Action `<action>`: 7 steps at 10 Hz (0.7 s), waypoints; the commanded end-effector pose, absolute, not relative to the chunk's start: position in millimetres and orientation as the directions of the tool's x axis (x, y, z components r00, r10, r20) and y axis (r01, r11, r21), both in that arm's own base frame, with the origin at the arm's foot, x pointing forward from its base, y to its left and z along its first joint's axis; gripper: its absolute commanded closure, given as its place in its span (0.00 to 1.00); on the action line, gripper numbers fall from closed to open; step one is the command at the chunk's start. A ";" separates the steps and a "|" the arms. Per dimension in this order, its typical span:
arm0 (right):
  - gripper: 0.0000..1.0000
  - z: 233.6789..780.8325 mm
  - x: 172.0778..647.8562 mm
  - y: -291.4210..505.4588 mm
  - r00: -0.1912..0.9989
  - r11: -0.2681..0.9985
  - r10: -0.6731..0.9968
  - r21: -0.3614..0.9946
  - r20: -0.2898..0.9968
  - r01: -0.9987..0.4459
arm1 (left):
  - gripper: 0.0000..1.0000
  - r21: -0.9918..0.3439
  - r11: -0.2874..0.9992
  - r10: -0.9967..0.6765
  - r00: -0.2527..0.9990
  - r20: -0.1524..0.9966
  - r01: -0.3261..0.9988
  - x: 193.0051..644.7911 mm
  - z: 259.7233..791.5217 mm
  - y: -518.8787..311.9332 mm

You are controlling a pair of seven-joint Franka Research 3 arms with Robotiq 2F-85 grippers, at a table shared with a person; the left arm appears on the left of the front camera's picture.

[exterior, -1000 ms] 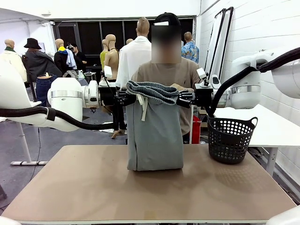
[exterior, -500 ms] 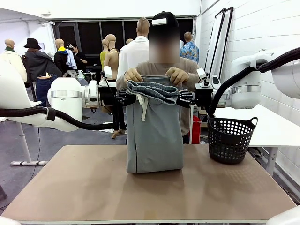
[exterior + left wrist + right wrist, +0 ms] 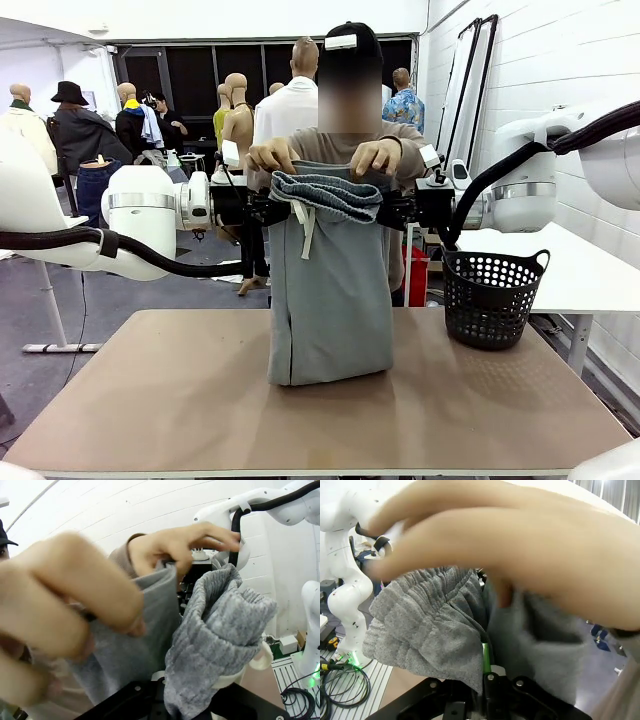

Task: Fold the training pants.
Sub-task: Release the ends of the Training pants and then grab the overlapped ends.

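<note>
Tan table (image 3: 150, 400) bears the lower end of the training pants (image 3: 328, 300), which hang upright between the arms. The left gripper (image 3: 264, 209) and right gripper (image 3: 394, 209) each pinch an end of the bunched waistband (image 3: 325, 193), fingertips buried in cloth. A person's hand (image 3: 272, 155) and other hand (image 3: 377, 156) hold the rear layer just above, blurring across both wrist views

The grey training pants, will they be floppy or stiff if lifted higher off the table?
Probably very floppy: the training pants hang limp from the left claw and right claw, the waistband drooping forward between them. Likely light, as small pinches carry them. Their lower end rests on the table, so lifting would probably let it swing.
</note>
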State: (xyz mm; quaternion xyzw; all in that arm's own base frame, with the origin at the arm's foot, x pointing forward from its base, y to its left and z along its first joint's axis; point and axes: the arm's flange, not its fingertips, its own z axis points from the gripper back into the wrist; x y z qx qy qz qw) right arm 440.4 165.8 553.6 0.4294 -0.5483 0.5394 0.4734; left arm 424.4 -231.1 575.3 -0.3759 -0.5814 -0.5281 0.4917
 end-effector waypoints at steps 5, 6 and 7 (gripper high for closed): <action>1.00 553.9 439.9 166.7 -0.182 0.048 0.036 -0.184 0.983 -0.982 | 1.00 0.253 0.159 -0.081 -0.243 0.967 0.954 421.7 578.3 -231.5; 1.00 553.9 439.9 166.7 -0.182 0.048 0.036 -0.184 0.983 -0.982 | 1.00 0.253 0.159 -0.081 -0.243 0.967 0.954 421.7 578.3 -231.5; 1.00 553.9 439.9 166.7 -0.182 0.048 0.036 -0.184 0.983 -0.982 | 1.00 0.253 0.159 -0.081 -0.243 0.967 0.954 421.7 578.3 -231.5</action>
